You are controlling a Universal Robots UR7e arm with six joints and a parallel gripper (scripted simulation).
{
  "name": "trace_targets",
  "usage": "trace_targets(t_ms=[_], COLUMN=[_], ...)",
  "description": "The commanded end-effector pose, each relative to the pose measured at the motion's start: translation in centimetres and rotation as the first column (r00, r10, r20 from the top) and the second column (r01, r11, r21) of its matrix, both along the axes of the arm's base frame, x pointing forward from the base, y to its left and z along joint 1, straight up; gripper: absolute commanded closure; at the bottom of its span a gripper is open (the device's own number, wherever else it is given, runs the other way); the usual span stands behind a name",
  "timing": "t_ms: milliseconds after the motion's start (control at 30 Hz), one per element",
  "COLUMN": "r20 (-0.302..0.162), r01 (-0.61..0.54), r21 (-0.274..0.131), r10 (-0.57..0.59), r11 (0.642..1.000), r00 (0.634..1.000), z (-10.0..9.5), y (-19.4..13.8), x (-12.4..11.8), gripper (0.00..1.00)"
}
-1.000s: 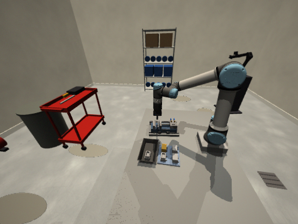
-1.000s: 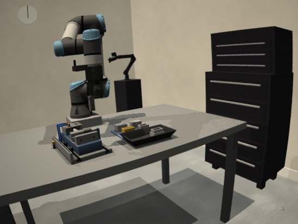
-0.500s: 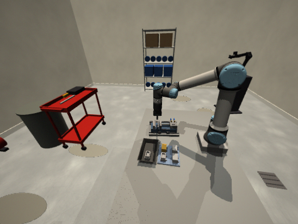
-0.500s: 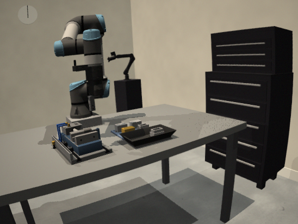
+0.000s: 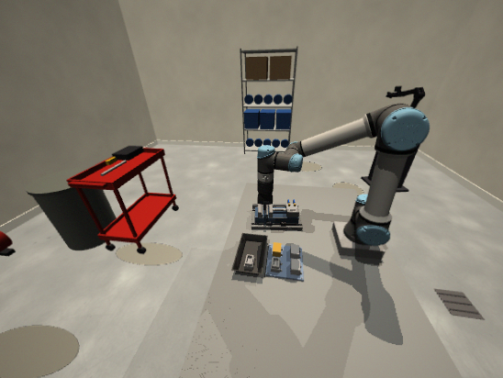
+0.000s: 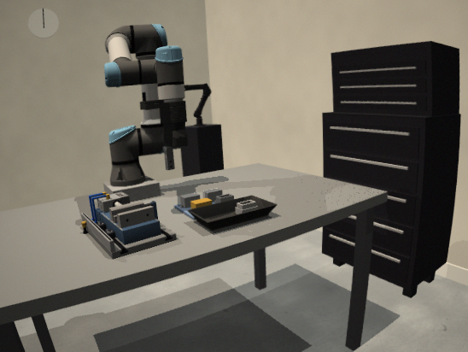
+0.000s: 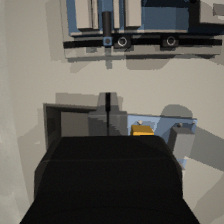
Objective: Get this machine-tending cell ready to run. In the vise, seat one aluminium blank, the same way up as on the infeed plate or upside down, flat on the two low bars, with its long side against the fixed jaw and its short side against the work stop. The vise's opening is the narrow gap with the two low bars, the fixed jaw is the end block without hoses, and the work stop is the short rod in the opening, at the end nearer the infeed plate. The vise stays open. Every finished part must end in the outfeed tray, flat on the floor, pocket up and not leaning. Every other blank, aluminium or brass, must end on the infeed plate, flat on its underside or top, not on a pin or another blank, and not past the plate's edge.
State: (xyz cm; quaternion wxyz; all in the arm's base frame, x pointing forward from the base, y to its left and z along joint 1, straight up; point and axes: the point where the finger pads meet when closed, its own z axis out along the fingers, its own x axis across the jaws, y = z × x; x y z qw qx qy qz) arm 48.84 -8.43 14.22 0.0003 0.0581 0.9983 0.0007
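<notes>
My gripper (image 6: 170, 164) is shut and empty. It hangs high over the table between the vise (image 6: 128, 220) and the outfeed tray (image 6: 235, 212). In the wrist view the shut fingers (image 7: 107, 102) point down between the vise (image 7: 142, 22) above and the tray (image 7: 65, 125) below. The dark tray holds one finished part (image 6: 249, 205), flat and pocket up. The blue infeed plate (image 5: 285, 263) carries a brass blank (image 5: 277, 249), two aluminium blanks (image 5: 295, 250) (image 5: 296, 264), and a grey piece with a darker top (image 5: 275, 262). I see no blank in the vise's opening.
The arm's base (image 6: 128, 171) stands on the table behind the vise. A black tool cabinet (image 6: 393, 158) stands to the right of the table. A red cart (image 5: 124, 193) and a shelf (image 5: 268, 101) stand away on the floor.
</notes>
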Motion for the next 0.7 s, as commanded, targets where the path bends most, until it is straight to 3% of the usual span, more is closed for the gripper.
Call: trace_targets(t_ms=[0,100,167,267,500,667], r20=[0.0,0.0,0.0,0.0,0.0,0.001], r01=[0.025,0.037,0.037,0.054,0.079,0.09], r21=[-0.005,-0.005,-0.005,-0.005,-0.005,-0.005], r10=[-0.025,-0.037,-0.037,-0.054,-0.079,-0.09], r11=[1.0,0.999,0.999,0.999,0.997,0.996], r00=[1.0,0.999,0.999,0.999,0.997,0.996], z=[0.1,0.1,0.1,0.1,0.1,0.0], y=[6.0,8.9,8.9,13.1,19.4,22.0], x=[0.4,0.2,0.2,-0.4,-1.9,-2.9], gripper=[1.0,1.0,1.0,1.0,1.0,1.0])
